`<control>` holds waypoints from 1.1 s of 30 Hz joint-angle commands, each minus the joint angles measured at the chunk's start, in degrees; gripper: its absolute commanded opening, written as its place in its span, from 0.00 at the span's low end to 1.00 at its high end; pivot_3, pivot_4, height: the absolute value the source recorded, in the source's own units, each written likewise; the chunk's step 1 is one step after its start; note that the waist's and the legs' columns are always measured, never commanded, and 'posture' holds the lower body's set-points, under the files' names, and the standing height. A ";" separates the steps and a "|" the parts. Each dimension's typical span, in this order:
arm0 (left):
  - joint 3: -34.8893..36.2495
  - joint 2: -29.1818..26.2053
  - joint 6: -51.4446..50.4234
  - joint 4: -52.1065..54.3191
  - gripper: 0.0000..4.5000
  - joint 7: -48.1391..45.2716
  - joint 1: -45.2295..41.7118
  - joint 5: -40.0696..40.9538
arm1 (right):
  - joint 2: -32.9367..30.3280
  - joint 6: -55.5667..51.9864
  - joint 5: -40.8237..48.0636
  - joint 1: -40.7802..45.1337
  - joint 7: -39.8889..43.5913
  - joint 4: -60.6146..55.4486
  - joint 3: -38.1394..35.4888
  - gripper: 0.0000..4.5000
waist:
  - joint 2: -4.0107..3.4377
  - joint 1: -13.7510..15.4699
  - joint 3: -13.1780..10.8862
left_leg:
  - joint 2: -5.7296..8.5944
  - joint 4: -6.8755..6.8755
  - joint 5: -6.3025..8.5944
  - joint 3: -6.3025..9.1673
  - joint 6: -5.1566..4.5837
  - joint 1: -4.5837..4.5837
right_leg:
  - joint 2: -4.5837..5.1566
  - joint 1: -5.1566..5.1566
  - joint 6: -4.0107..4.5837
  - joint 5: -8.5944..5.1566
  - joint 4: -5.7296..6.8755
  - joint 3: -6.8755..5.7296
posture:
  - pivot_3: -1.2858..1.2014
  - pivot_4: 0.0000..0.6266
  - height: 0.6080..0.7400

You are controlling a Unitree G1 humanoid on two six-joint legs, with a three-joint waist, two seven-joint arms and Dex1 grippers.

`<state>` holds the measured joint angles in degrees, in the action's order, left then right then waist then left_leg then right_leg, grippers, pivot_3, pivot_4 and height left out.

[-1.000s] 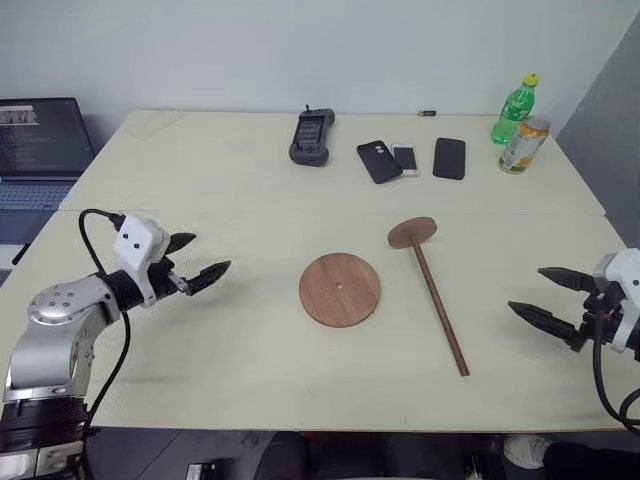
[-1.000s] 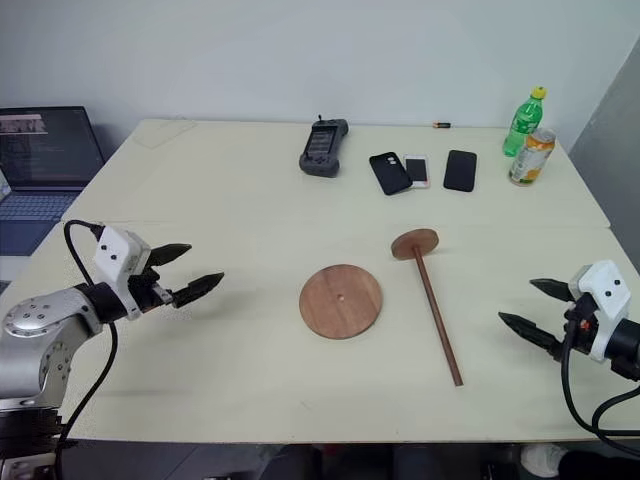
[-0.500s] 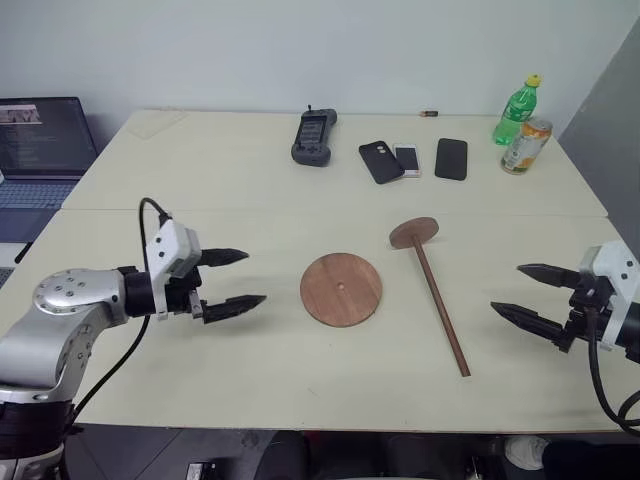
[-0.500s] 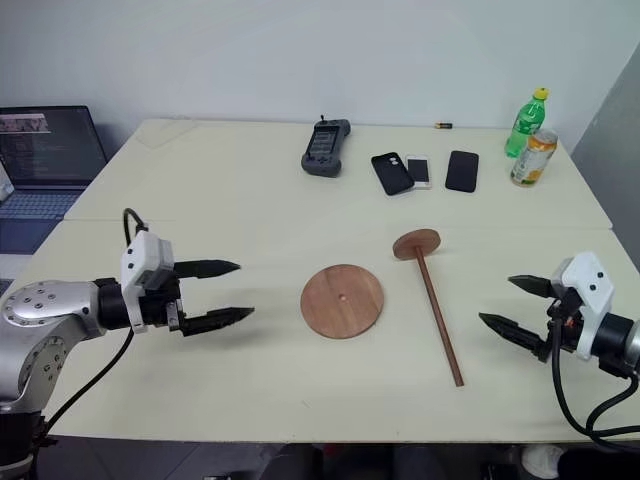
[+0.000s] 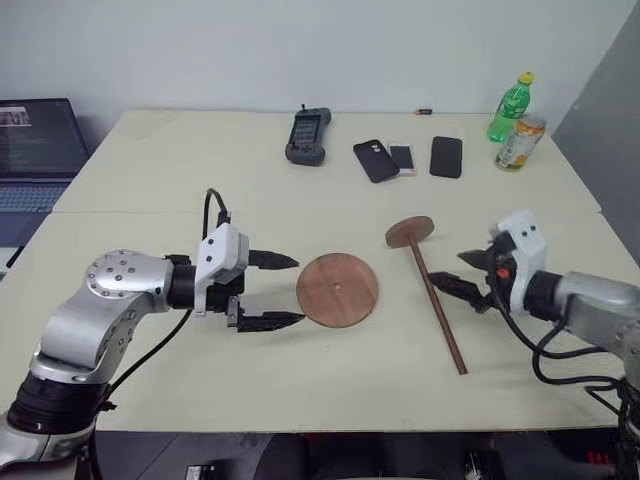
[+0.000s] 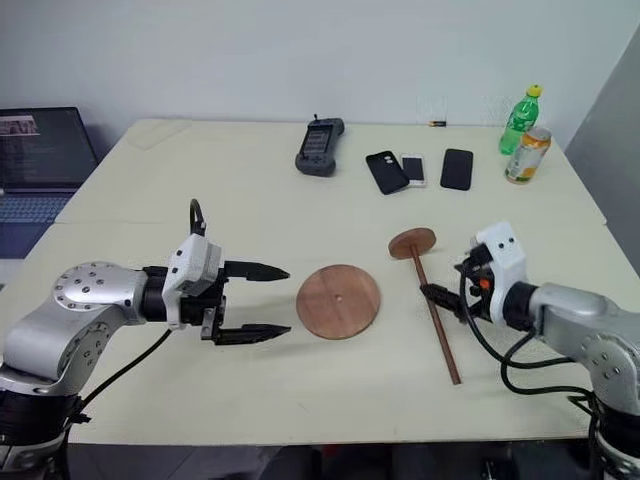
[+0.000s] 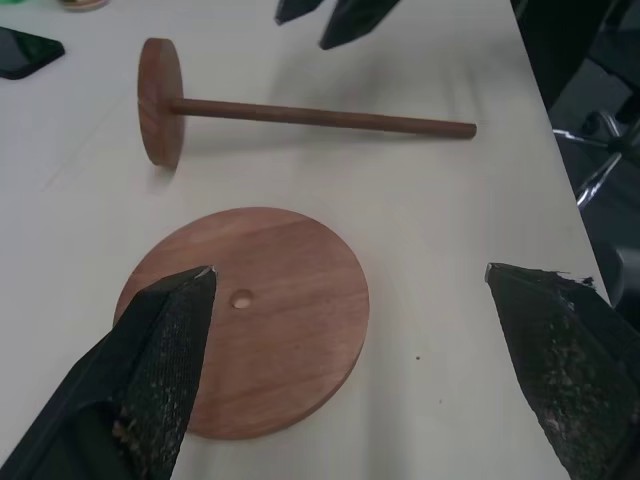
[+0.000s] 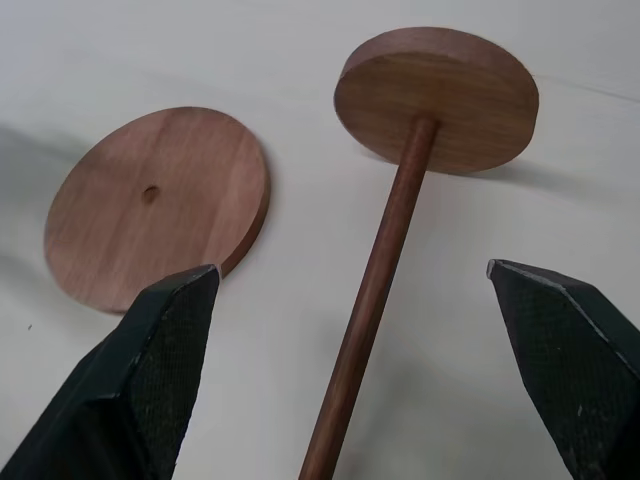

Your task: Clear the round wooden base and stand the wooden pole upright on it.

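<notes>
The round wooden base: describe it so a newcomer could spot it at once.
On the pale table, look near the front middle. The round wooden base lies flat there, a loose reddish-brown disc with a small centre hole. Unlike the smaller disc beside it, it has no wooden pole attached.

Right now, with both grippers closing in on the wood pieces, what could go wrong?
The wooden pole lies flat, so the open right gripper could roll it away rather than pinch it.

The round wooden base lies loose on the table; the open left gripper, still well above the table, might shove it sideways.

Swung upright, the pole could clip the left gripper nearby.
</notes>
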<state>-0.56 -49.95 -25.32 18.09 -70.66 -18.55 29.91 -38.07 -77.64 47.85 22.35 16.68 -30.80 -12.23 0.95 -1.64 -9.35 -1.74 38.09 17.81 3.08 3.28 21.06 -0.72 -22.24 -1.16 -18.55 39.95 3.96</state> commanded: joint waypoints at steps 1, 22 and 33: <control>-1.37 1.05 2.38 1.19 1.00 -0.32 -2.36 -1.22 | 1.03 -6.03 -4.01 7.77 -3.90 3.94 6.88 1.00 | 0.00 -0.10 0.00 | 0.00 0.00 0.00 -0.01 0.00 0.00 | 0.00 -0.01 0.00 0.00 0.00 0.01 | 0.52 0.24 1.00; -3.00 4.51 3.41 6.13 1.00 4.78 -1.15 -2.69 | 9.14 -14.86 -13.69 30.98 -6.18 36.26 17.75 1.00 | -0.03 -0.33 -0.01 | 0.03 0.64 0.00 0.07 -0.01 0.98 | 0.24 -0.98 0.00 0.00 0.63 -0.05 | 0.52 0.24 1.00; -2.52 4.66 4.30 6.19 1.00 5.34 0.44 -3.00 | 11.76 -14.86 -13.64 32.81 -6.82 40.45 15.49 0.53 | -0.03 -0.37 -0.01 | 0.03 0.69 0.00 0.07 -0.02 0.98 | 0.23 -1.02 0.00 0.00 0.74 -0.05 | 0.52 0.24 1.00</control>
<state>-4.36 -45.21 -22.09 22.67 -65.57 -18.10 26.76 -26.06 -92.08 34.06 53.47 10.01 10.35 5.10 0.92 -2.01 -9.36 -1.71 38.77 17.81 3.15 3.27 22.04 -0.49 -23.26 -1.16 -18.54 40.70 3.91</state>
